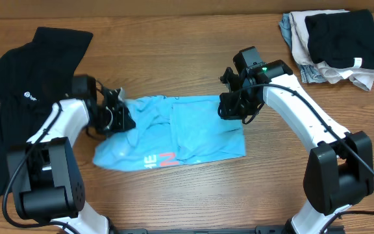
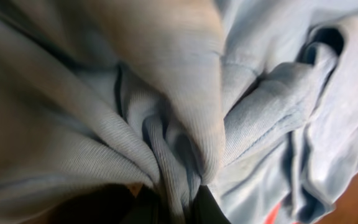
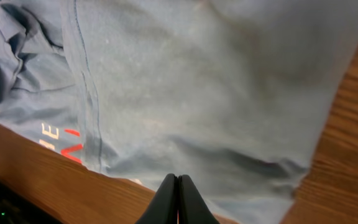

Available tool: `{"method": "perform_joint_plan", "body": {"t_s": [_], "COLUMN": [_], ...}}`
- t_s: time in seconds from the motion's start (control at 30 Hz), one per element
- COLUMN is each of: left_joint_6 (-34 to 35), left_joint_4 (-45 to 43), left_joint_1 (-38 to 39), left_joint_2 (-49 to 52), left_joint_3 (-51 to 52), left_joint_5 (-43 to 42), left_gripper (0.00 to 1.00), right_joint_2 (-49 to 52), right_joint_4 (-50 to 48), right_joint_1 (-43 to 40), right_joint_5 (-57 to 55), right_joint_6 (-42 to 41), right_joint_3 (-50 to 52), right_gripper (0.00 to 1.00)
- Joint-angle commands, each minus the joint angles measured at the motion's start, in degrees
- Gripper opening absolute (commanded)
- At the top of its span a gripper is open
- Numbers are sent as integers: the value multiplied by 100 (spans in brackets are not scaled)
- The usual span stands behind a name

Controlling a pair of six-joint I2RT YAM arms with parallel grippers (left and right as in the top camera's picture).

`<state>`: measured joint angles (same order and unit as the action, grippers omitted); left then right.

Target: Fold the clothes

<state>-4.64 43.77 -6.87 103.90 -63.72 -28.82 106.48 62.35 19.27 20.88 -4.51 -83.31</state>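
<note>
The light blue T-shirt (image 1: 200, 133) lies partly folded on the middle of the table, with red-orange and white lettering (image 1: 160, 159) at its front edge. My left gripper (image 1: 119, 117) is at the shirt's bunched left end. In the left wrist view it (image 2: 179, 199) is shut on a ridge of the blue fabric (image 2: 260, 112). My right gripper (image 1: 229, 109) is over the shirt's far right corner. In the right wrist view its fingers (image 3: 178, 186) are pressed together with nothing between them, above the flat shirt (image 3: 197, 81).
A black garment (image 1: 24, 97) is spread at the left of the wooden table (image 1: 174, 58), close to my left arm. A pile of black, white and patterned clothes (image 1: 336, 42) sits at the far right corner.
</note>
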Motion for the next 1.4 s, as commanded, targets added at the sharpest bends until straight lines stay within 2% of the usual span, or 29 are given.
{"method": "perform_joint_plan", "body": {"t_s": [0.0,0.17,0.3,0.4,0.53,0.77,0.93,1.13,1.37], "left_joint_6": [-221,-636,-654,-643,-282,691,1381,1593,1650], "left_joint_4": [527,1453,1862,1906,1878,1543,1165,568,-24], "left_joint_1": [-17,44,319,651,1333,2559,2953,3254,3648], "left_joint_2": [39,39,39,39,39,39,39,105,365], "left_joint_3": [-833,-1670,-2044,-2076,-2076,-2076,-2079,-2076,-2076], "left_joint_5": [391,398,551,551,822,1252,1252,1250,1228], "left_gripper": [4,4,4,4,4,4,4,4,8], "right_joint_2": [-9,13,13,11,2,-385,-918,-1598,-1659], "right_joint_4": [-188,-645,-809,-831,-802,-197,293,575,758], "right_joint_1": [11,11,11,-2,-76,-444,-855,-1405,-1615], "right_joint_5": [201,393,444,501,796,922,922,920,922], "right_joint_6": [-7,-24,-46,-46,-39,28,48,50,101], "right_joint_3": [55,544,798,787,656,-31,-516,-636,-636], "right_gripper": [4,4,4,4,4,4,4,4,4]}}
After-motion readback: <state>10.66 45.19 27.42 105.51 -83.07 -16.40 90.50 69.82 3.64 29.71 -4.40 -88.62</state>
